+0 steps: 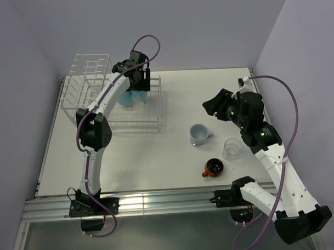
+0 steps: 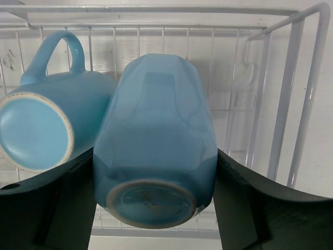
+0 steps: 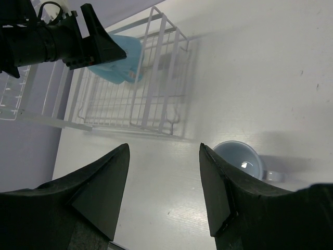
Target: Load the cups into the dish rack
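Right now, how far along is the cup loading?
Done: one blue mug sits in the rack. In hand: the left gripper grips a second blue mug, base toward its camera, over the rack wires. Left: the pale mug, tumbler and orange cup stand on the table; the right gripper is open and empty.

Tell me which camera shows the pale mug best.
The top view: the pale mug stands whole and upright. In the right wrist view the right claw hides part of it; the left wrist view misses it.
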